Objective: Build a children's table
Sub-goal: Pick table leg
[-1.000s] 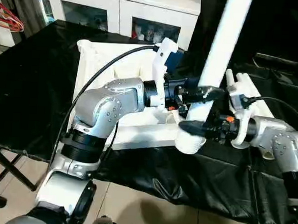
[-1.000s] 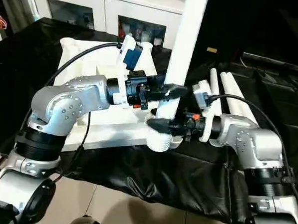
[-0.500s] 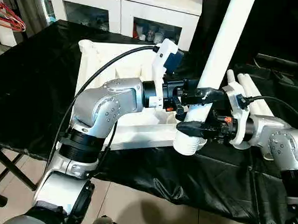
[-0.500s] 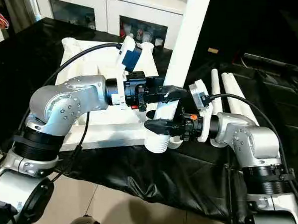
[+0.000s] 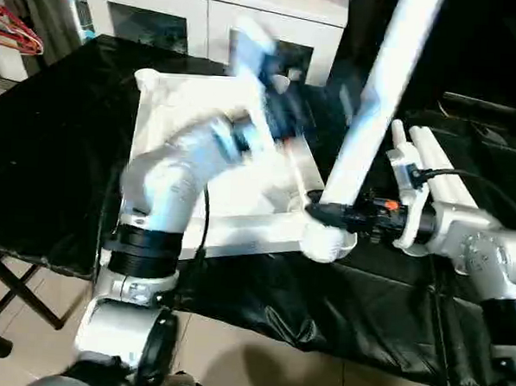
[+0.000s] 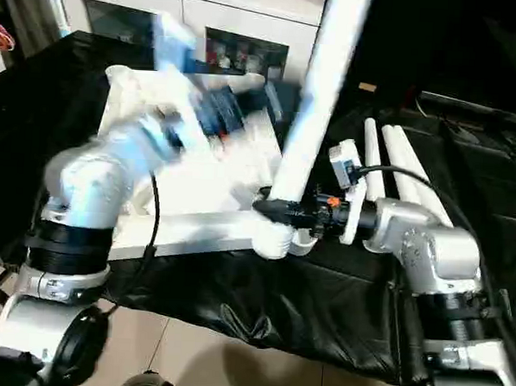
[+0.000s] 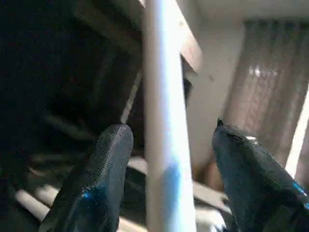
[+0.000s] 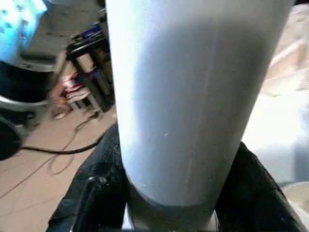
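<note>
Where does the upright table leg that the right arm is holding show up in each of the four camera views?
Left eye view: the upright leg slants from top right down to the near right corner of the table top.
Right eye view: the upright leg stands right of centre.
Left wrist view: a pale bar between the two fingers.
Right wrist view: its thick end, up close.
Shared landmark: the right gripper at its base.

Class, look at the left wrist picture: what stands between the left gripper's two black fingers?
A white table leg stands between the fingers, touching neither, in the left wrist view.
</note>
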You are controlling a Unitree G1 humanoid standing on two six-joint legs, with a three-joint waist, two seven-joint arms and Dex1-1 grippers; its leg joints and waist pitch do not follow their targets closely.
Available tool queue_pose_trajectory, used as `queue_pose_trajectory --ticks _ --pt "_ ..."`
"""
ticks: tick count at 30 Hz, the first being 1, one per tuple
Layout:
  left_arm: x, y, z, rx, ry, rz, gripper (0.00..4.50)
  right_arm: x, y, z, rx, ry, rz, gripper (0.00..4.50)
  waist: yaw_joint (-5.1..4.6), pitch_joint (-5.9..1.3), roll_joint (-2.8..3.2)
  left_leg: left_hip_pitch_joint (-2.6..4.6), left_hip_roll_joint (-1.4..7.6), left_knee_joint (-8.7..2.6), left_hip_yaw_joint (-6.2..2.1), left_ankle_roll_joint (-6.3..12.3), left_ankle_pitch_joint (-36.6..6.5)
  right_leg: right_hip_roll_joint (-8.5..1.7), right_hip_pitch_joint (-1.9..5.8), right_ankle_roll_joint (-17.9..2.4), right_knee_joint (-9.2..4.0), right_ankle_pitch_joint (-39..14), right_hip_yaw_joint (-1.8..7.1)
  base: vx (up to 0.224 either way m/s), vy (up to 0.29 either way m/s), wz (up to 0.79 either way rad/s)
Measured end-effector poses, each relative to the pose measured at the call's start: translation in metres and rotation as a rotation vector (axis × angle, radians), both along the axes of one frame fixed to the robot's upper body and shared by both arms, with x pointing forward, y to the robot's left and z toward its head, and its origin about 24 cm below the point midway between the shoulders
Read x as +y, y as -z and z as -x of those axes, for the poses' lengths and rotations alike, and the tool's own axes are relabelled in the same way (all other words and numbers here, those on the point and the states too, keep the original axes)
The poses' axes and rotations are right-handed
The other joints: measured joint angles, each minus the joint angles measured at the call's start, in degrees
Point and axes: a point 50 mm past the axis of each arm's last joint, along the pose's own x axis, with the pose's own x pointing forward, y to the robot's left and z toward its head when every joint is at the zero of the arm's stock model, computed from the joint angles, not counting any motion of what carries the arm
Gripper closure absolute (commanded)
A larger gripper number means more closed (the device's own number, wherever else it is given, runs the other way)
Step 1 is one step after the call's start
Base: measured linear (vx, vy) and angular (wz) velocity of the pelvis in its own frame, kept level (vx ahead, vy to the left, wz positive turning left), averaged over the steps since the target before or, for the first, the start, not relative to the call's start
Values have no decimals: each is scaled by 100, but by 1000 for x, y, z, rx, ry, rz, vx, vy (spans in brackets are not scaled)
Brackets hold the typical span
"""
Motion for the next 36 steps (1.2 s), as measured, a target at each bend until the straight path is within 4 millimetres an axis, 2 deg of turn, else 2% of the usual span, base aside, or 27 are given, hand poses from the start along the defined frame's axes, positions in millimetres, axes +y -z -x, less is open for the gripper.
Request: queue_pose_trajectory --ticks 2,4,5,7,11,15,19,21,22,23,24,25,26,27,28,29,30,31,32,33,34,35,36 --pt "13 4 -2 -40 -122 -128 145 2 1 -5 -45 113 -2 259 -34 -3 6 9 3 -5 -1 -6 3 2 2 1 4 -1 0 0 0 0" --pt "29 22 -7 -46 -278 -290 145 2 4 -5 -84 212 15 259 -56 -10 18 17 3 -13 0 -11 6 3 5 6 3 -3 2 0 0 0" --pt "42 41 -10 -27 -384 -378 145 4 8 -5 -101 286 28 259 -80 -11 19 24 2 -26 -1 -21 12 3 7 9 -1 -4 2 0 0 0" --pt "56 69 -11 46 -479 -456 145 4 14 -4 -103 360 46 259 -112 -8 16 8 2 -28 -2 -29 17 4 -6 23 -3 2 0 0 0 0" --pt "88 119 3 167 -697 -545 145 7 30 -2 -157 636 119 259 -142 -7 17 -2 1 -41 -3 -33 17 6 -15 24 -17 3 -2 0 0 0" --pt "109 136 15 195 -856 -568 145 -5 42 -1 -80 850 115 259 -139 -8 25 6 0 -45 -3 -34 17 6 -1 25 -29 4 0 0 0 0" --pt "107 140 18 199 -951 -534 145 -5 53 8 -113 898 218 259 -162 -11 16 9 1 -50 -3 -35 19 8 9 38 -47 16 0 0 0 0" --pt "105 144 20 205 -978 -533 145 3 56 9 -141 882 262 259 -276 -7 23 13 22 -51 -30 -40 20 34 31 30 -69 26 -26 0 0 0" --pt "104 144 21 200 -988 -537 145 7 56 9 -144 876 266 259 -335 -3 31 19 57 -52 -62 -46 23 61 65 8 -98 34 -66 0 0 0" --pt "102 142 22 191 -997 -525 145 9 56 9 -154 881 278 259 -441 -4 60 -53 48 -47 -301 -79 47 79 129 -99 -121 13 -259 -9 -74 29" --pt "100 140 22 185 -999 -516 145 8 56 9 -157 890 286 259 -525 8 82 -82 43 -49 -475 -112 70 121 141 -294 -63 -45 -354 -3 -124 51" --pt "100 140 23 182 -1002 -516 145 9 56 8 -160 897 289 259 -602 13 89 -95 1 -50 -667 -131 80 143 158 -530 31 -153 -429 -3 -124 51" --pt "100 141 25 185 -1009 -519 145 11 55 8 -166 901 284 259 -645 20 101 -80 -10 -51 -807 -150 90 201 160 -701 133 -263 -430 10 -170 44" --pt "100 142 26 190 -1012 -517 145 11 54 8 -167 911 275 259 -659 15 93 -63 -9 -67 -863 -157 97 220 151 -767 223 -335 -428 22 -237 34" --pt "101 143 26 196 -1017 -516 145 12 54 8 -171 922 266 259 -646 -13 48 -44 47 -94 -828 -144 109 250 133 -757 274 -370 -424 22 -237 34" --pt "102 144 26 199 -1019 -514 145 12 54 9 -181 936 252 259 -577 -30 46 -81 90 -11 -710 12 32 310 110 -687 233 -349 -427 9 -243 16" --pt "100 145 27 204 -1019 -510 145 10 57 13 -178 951 253 259 -430 -29 15 -196 84 410 -542 316 -157 297 99 -519 222 -313 -418 0 -216 -2" --pt "96 148 29 211 -1005 -518 145 7 64 18 -157 960 264 259 -357 -26 -6 -209 -6 718 -402 421 -223 302 121 -506 212 -316 -408 0 -216 -2" --pt "95 151 31 217 -1000 -526 145 4 69 22 -139 966 274 259 -307 -27 -14 -132 -163 727 -327 422 -236 317 130 -462 186 -328 -410 13 -203 1" --pt "95 152 33 217 -1007 -529 145 2 70 25 -131 975 283 259 -269 -28 12 7 -340 402 -288 424 -245 396 121 -423 124 -263 -442 2 -170 5" --pt "96 150 34 211 -1014 -526 145 0 69 25 -133 981 285 259 -239 -26 38 24 -394 241 -306 351 -337 469 112 -432 62 -226 -497 2 -170 5" --pt "98 151 34 222 -1019 -532 145 0 69 25 -130 993 299 259 -189 -31 64 6 -306 198 -374 283 -297 541 122 -350 -39 -169 -572 -18 -142 -4" --pt "99 151 34 229 -1020 -539 145 0 67 25 -131 1001 305 259 -193 -38 102 32 -218 174 -387 235 -267 551 117 -263 -44 -165 -620 3 -147 1"
